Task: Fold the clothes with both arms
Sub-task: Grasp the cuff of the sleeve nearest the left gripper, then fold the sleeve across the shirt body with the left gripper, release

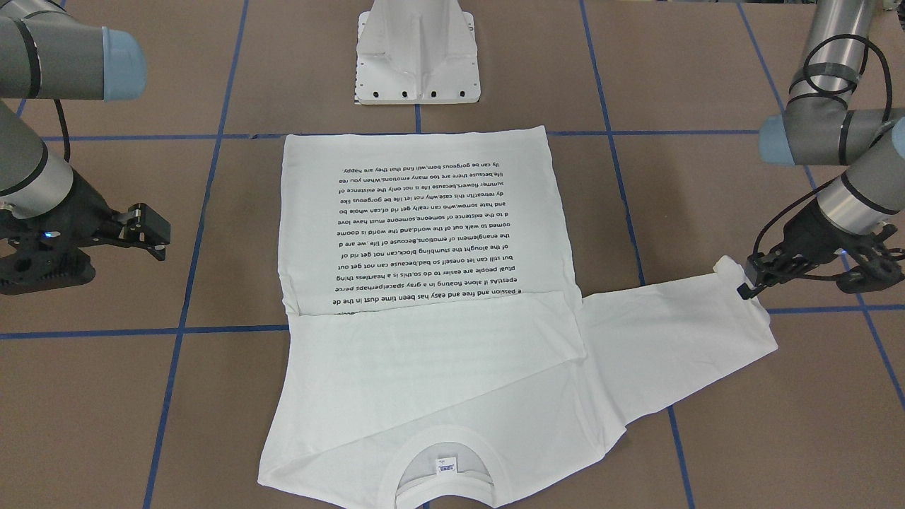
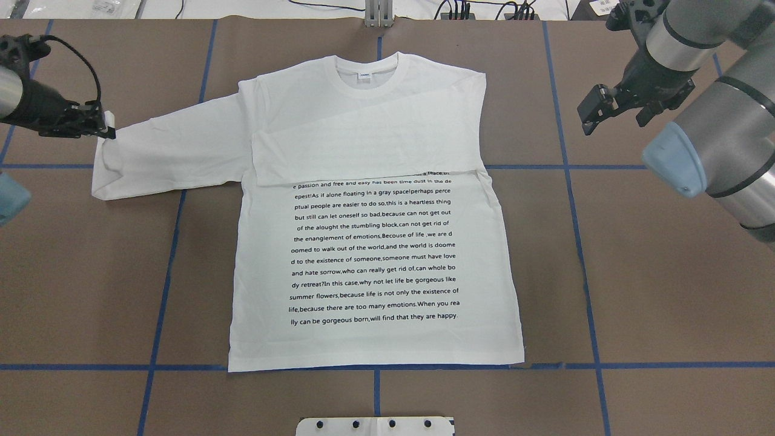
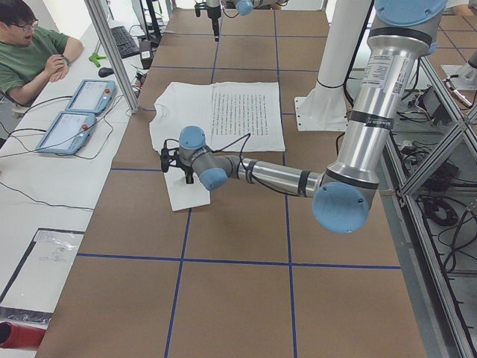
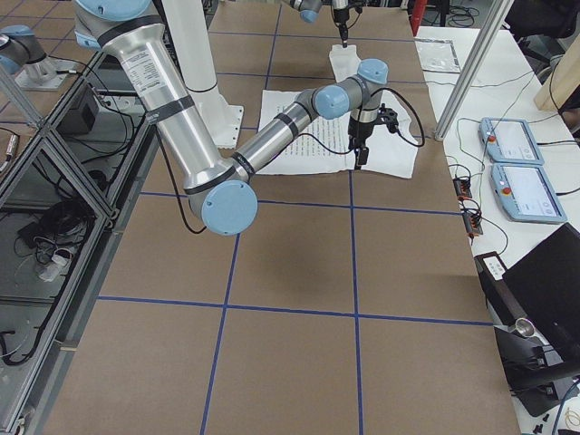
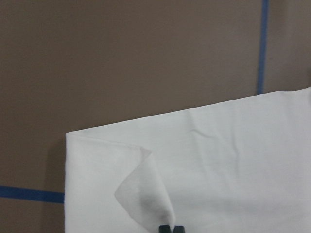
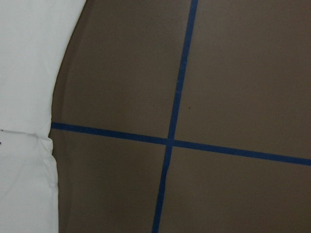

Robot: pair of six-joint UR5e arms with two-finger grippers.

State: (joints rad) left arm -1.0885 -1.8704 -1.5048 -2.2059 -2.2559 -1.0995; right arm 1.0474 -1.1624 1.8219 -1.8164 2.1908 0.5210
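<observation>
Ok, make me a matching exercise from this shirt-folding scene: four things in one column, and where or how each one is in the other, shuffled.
1. left gripper
2. right gripper
3. folded sleeve
4. neck label

A. inside the collar
B. laid across the T-shirt chest
C. jaws shut on the outstretched sleeve end
D. jaws open over bare table

Pairs: 1-C, 2-D, 3-B, 4-A

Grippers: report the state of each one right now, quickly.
Left gripper: jaws closed on the sleeve end of the T-shirt.
Right gripper: jaws open, holding nothing.
</observation>
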